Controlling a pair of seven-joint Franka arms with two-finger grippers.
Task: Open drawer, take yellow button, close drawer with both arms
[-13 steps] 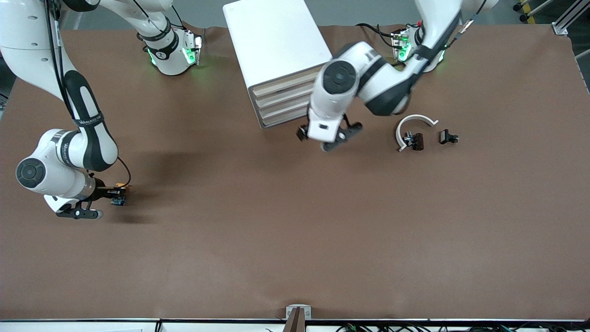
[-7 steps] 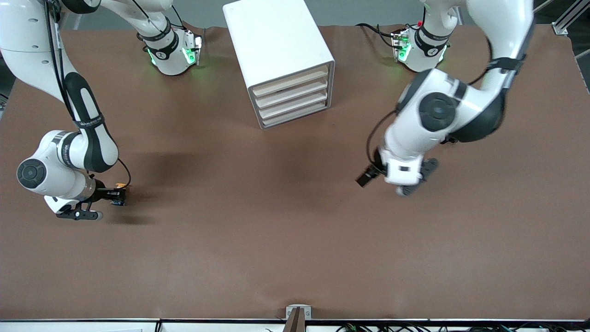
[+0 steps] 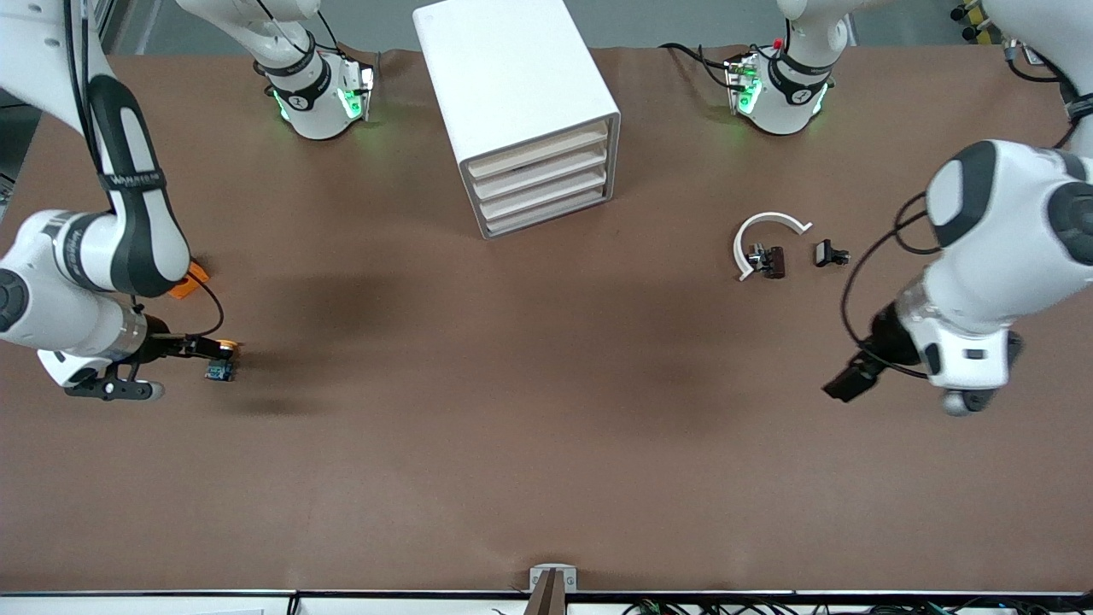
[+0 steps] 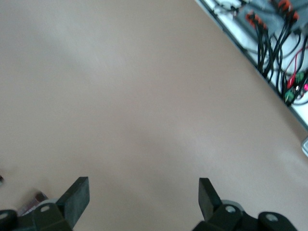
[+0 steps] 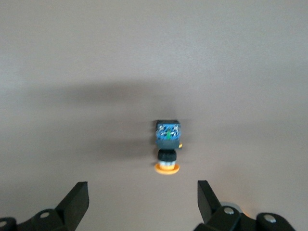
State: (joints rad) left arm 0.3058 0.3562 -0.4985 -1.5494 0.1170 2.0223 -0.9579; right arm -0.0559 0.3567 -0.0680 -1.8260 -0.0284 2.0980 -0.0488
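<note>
**Button set down, drawer shut: clear both arms cleanly**

Nearest the front camera, the left gripper (image 3: 905, 393) hangs over bare table (image 3: 546, 444) toward the left arm's end, its fingers (image 4: 77, 195) spread wide and holding nothing. A little farther from the camera, at the right arm's end, the button (image 3: 220, 366) lies on its side on the table, orange cap toward the right gripper (image 5: 142, 204), whose jaws stand apart well above it, touching nothing. Judged from this, the best move is to move that gripper away, already high enough that neither finger nudges the button. Farther off sit the orange block (image 3: 189, 280) and the clips with the white band (image 3: 768, 243). Farthest, the drawer (image 3: 540, 149) sits flush in the cabinet (image 3: 512, 77)
</note>
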